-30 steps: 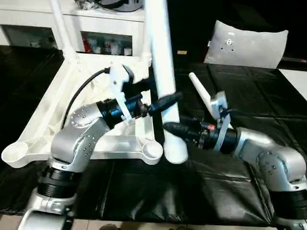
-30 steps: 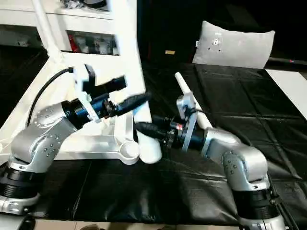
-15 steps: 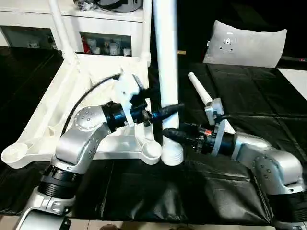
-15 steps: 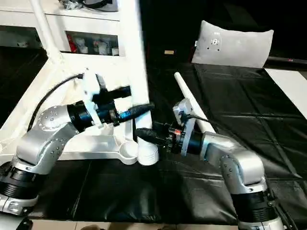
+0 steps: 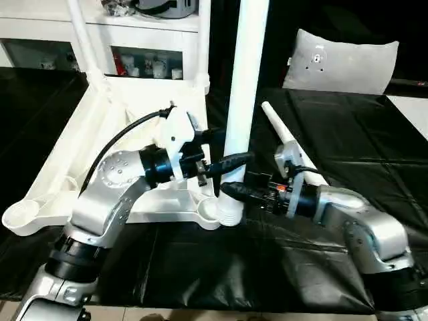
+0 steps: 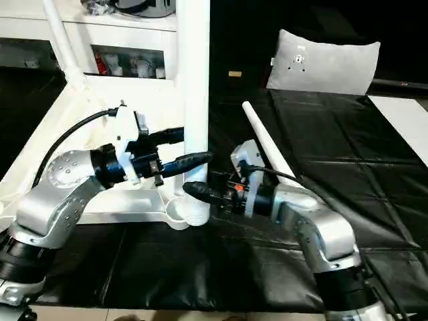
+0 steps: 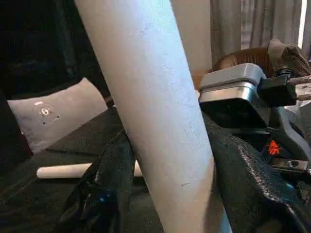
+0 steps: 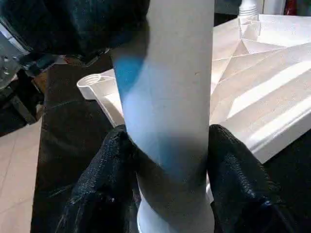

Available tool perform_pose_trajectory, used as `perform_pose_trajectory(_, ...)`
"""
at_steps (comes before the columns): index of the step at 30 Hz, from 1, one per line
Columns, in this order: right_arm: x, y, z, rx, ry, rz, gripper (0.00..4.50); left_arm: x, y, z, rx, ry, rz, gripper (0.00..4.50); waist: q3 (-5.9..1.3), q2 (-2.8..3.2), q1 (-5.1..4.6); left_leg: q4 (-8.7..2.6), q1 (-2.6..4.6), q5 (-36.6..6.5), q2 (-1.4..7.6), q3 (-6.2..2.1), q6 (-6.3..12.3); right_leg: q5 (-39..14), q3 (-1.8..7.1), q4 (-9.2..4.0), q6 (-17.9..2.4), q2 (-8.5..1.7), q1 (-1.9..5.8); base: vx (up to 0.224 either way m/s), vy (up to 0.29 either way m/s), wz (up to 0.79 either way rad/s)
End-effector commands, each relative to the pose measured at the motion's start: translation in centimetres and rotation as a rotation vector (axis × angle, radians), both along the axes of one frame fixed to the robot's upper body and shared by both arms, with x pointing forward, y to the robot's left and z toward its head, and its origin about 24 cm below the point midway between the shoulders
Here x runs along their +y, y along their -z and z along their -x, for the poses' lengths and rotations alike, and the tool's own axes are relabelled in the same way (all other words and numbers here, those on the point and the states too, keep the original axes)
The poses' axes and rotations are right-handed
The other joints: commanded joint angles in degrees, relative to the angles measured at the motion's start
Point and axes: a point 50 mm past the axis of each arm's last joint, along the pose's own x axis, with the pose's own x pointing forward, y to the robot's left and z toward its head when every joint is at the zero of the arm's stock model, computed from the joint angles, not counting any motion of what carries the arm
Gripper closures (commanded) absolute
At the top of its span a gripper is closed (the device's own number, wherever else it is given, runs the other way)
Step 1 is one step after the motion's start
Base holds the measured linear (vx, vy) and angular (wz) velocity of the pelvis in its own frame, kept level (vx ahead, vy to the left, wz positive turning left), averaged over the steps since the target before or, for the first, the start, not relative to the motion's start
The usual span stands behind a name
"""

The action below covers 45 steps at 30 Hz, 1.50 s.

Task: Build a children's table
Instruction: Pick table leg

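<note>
The white tabletop (image 5: 73, 154) lies upside down on the black mat, ribs up. Two legs (image 5: 80, 40) stand in its far corner sockets. Another leg (image 5: 284, 134) lies on the mat to the right. Both grippers hold a further leg (image 5: 244, 87) nearly upright. My left gripper (image 5: 231, 148) is shut on it, its fingers (image 7: 107, 189) pressed to both sides of the tube. Just below, my right gripper (image 5: 234, 188) is shut on the same leg, fingers (image 8: 112, 179) clasping it. The leg's flared lower end (image 5: 227, 215) sits right beside the near right corner socket (image 5: 208, 212).
A white cabinet (image 5: 134, 27) with shelves stands behind the tabletop. A grey cushion (image 5: 344, 60) lies at the back right, and a white surface (image 5: 411, 103) meets the mat's right edge. The near left corner socket (image 5: 20, 215) stands unfilled.
The held leg has swung from leaning left to nearly upright. Its lower end has moved left to the near right socket. The left gripper's fingers have closed in on the tube.
</note>
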Motion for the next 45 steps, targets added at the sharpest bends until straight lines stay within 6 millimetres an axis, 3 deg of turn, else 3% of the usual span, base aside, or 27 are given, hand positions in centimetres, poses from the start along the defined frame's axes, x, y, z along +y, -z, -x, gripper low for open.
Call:
perform_pose_trajectory(1, -1.1, -0.7, -0.9, -0.036, 0.075, 0.003, 2.69, -0.2, 1.2, 0.8, 0.065, 0.059, -0.030, 2.29, -3.49, 0.76, 0.16, -4.29, 0.33, -13.8, 1.21, 0.14, -2.21, -15.9, 1.63, -4.59, -9.4, -3.02, 2.62, 0.000, 0.000, 0.00)
perform_pose_trajectory(9, -1.0, -0.8, -1.2, -0.058, 0.076, 0.000, 2.69, -0.4, 1.7, 0.9, 0.221, 0.027, 0.086, 2.50, -3.49, 0.81, 0.11, -4.26, 0.31, -13.8, 1.16, 0.15, -2.11, -16.1, 1.60, -4.58, -9.5, -2.94, 2.51, 0.000, 0.000, 0.00)
perform_pose_trajectory(17, -0.9, -1.0, -1.3, -0.069, 0.079, -0.006, 2.69, -0.7, 1.0, 0.0, 0.309, -0.034, 0.261, 2.64, -3.65, 0.71, 0.21, -4.12, 0.15, -12.5, 1.05, 0.21, -1.59, -13.7, 1.57, -4.54, -9.9, -2.84, 2.79, 0.000, 0.000, 0.00)
perform_pose_trajectory(25, -0.8, -1.3, -1.6, -0.085, 0.090, -0.012, 2.69, -1.1, 0.6, -0.2, 0.338, -0.047, 0.320, 2.68, -3.60, 0.65, 0.18, -4.17, 0.09, -12.3, 1.07, 0.19, -0.94, -14.2, 1.52, -4.72, -9.5, -2.80, 2.83, 0.000, 0.000, 0.00)
perform_pose_trajectory(33, -0.7, -2.2, -2.6, -0.118, 0.162, -0.007, 2.69, -0.1, -1.2, -2.3, 0.410, -0.219, 0.472, 2.68, -3.61, 0.44, 0.17, -3.98, 0.12, -12.0, 0.87, 0.21, -1.10, -15.4, 1.47, -4.86, -9.2, -2.74, 2.82, 0.000, 0.000, 0.00)
perform_pose_trajectory(37, -0.6, -2.6, -3.0, -0.120, 0.182, -0.023, 2.69, -0.2, -1.1, -2.1, 0.381, -0.212, 0.421, 2.68, -3.78, 0.50, 0.18, -3.99, 0.08, -10.2, 1.00, 0.22, -0.79, -12.3, 1.49, -4.55, -9.3, -2.70, 2.88, 0.000, 0.000, 0.00)
perform_pose_trajectory(38, -0.6, -2.8, -3.1, -0.119, 0.184, -0.036, 2.69, -0.2, -1.2, -2.0, 0.379, -0.213, 0.424, 2.68, -3.88, 0.53, 0.15, -3.93, 0.01, -8.8, 1.02, 0.24, -0.56, -9.1, 1.45, -4.25, -10.1, -2.67, 3.00, 0.000, 0.000, 0.00)
perform_pose_trajectory(41, -0.6, -2.9, -3.1, -0.120, 0.184, -0.041, 1.98, -0.1, -1.3, -2.0, 0.388, -0.223, 0.430, 2.68, -3.86, 0.46, 0.17, -3.87, 0.02, -8.2, 0.97, 0.35, -0.50, -7.5, 1.45, -4.15, -10.8, -2.67, 3.11, 0.000, 0.000, 0.00)
perform_pose_trajectory(45, -0.5, -3.0, -3.0, -0.115, 0.177, -0.054, 1.71, 0.0, -1.4, -2.0, 0.389, -0.223, 0.429, 2.68, -3.72, 0.52, 0.19, -3.98, 0.10, -9.9, 1.02, 0.34, -0.69, -10.4, 1.49, -4.40, -10.5, -2.79, 3.06, 0.000, 0.000, 0.00)
